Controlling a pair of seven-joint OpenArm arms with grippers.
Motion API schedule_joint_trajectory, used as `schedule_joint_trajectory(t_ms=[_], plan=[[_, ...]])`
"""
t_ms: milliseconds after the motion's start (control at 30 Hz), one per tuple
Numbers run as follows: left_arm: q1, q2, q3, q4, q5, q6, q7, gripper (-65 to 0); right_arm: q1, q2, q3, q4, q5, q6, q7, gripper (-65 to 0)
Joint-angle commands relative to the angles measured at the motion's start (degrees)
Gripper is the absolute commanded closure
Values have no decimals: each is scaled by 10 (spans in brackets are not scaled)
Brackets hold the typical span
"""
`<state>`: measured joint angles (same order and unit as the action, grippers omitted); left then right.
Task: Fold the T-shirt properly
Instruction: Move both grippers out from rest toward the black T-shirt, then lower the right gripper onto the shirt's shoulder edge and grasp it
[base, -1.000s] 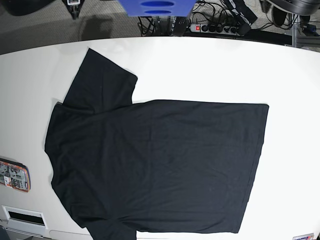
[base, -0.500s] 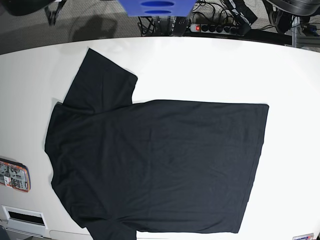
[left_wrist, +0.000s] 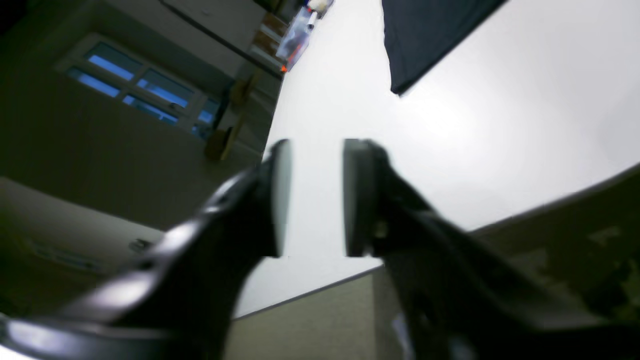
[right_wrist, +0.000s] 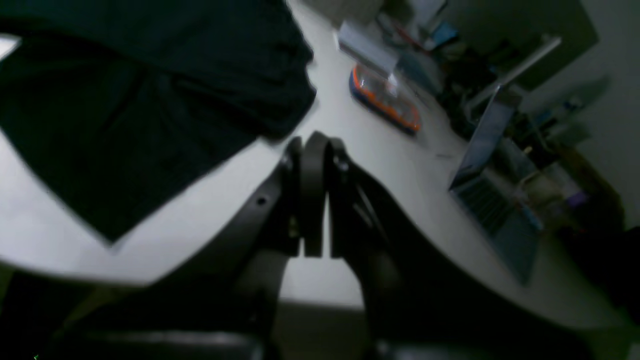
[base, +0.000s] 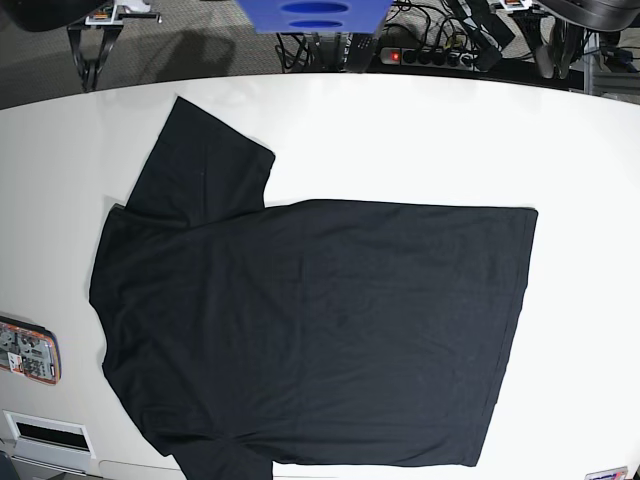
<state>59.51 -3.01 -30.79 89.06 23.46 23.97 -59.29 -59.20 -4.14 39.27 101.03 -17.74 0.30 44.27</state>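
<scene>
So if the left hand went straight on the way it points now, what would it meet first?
Probably the bare white table top. The left hand has its jaws apart with only table showing between them; the plain black cloth T-shirt lies further on and off to one side. Depth is unclear.

The T-shirt (base: 320, 330) is plain black with short sleeves and no print, spread flat and unfolded on the white table (base: 420, 140). It lies sideways: the straight hem faces the right, the shoulders the left. One sleeve sticks out toward the far left corner. The other reaches the near edge, cut off from sight. The cloth looks smooth, barely creased.
</scene>
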Motion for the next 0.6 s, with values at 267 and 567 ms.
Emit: schedule_joint_trajectory(t_ms=[267, 567], plan=[[-14, 26, -4, 28, 49, 7, -9, -232, -8, 6, -53, 55, 9, -2, -116, 0], [-78, 106, -5, 70, 82, 6, 80, -237, 42, 152, -177, 73, 9, 38, -250, 0]])
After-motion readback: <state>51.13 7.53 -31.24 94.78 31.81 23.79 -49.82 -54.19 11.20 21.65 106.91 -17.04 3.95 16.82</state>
